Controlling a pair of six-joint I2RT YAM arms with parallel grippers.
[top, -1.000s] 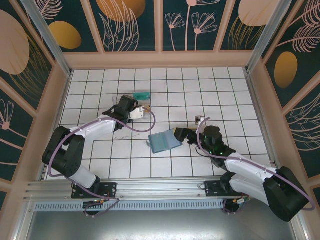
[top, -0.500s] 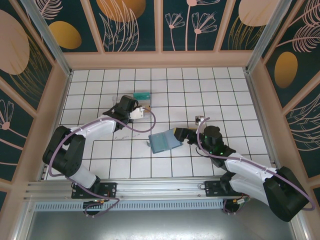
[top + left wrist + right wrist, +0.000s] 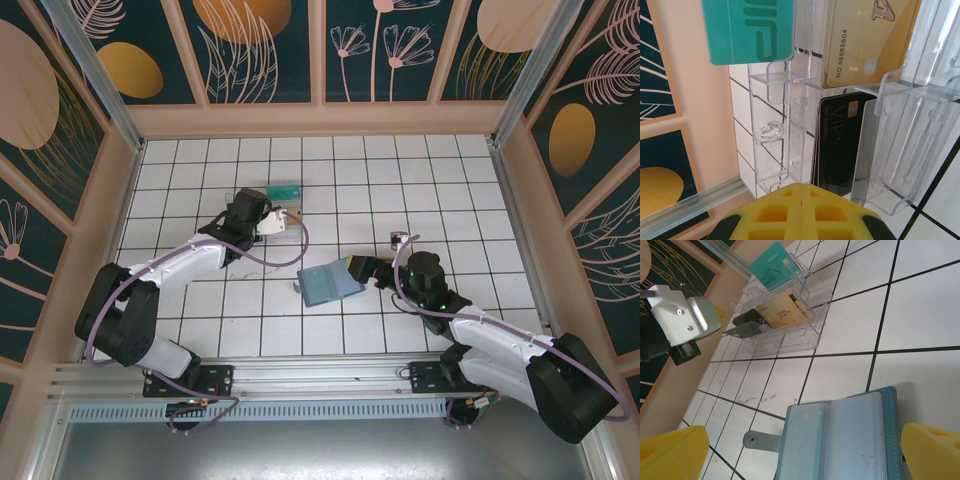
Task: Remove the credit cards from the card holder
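Observation:
The slate-blue card holder (image 3: 330,283) lies open and flat, its clear sleeves up and its snap tab (image 3: 762,441) to the left. My right gripper (image 3: 802,455) is open, one yellow pad on each side of the card holder (image 3: 840,440). The credit cards sit in a clear plastic box (image 3: 790,335): a teal card (image 3: 750,30) on the top step, an orange-tan card (image 3: 865,35) below it, and a black card (image 3: 840,140) lowest. My left gripper (image 3: 801,187) is shut and empty, its tip just short of the black card. From above, the left gripper (image 3: 268,222) sits beside the box.
Peach walls (image 3: 320,120) ring the white tiled floor. Open tiles stretch across the back right and along the near edge.
The left arm's elbow has dropped outward and its gripper has risen slightly. The right arm and the card holder have not moved.

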